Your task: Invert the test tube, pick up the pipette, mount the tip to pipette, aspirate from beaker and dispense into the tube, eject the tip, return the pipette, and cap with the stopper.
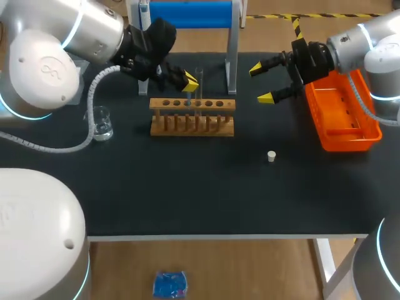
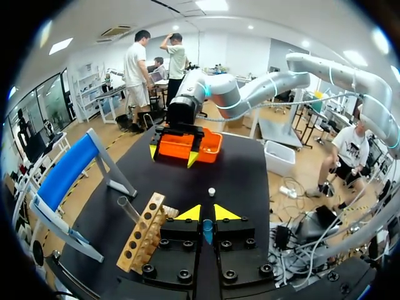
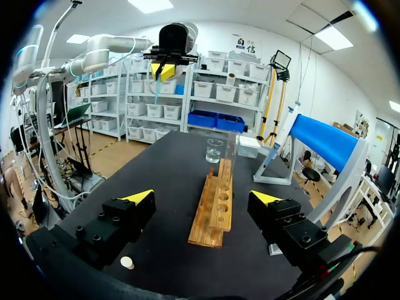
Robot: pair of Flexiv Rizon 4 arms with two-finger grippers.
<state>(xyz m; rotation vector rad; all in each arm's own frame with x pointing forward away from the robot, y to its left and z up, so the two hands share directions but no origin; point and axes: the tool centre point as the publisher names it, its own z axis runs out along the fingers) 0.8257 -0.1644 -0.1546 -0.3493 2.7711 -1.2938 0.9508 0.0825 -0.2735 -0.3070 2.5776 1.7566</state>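
My left gripper (image 2: 207, 214) hides nearly all of the pipette (image 2: 207, 231); test tube (image 1: 199, 76) too faint for me to tell its fill.

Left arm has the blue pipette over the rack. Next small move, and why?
Probably nudge the left gripper sideways to bring the pipette tip over the test tube mouth, then lower. The pipette hangs above the wooden rack, seemingly beside the tube, not in it. The right gripper is open and apart.

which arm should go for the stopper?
Right. The right gripper is open and empty, and the stopper lies nearer it. The left gripper is shut on the pipette over the wooden rack.
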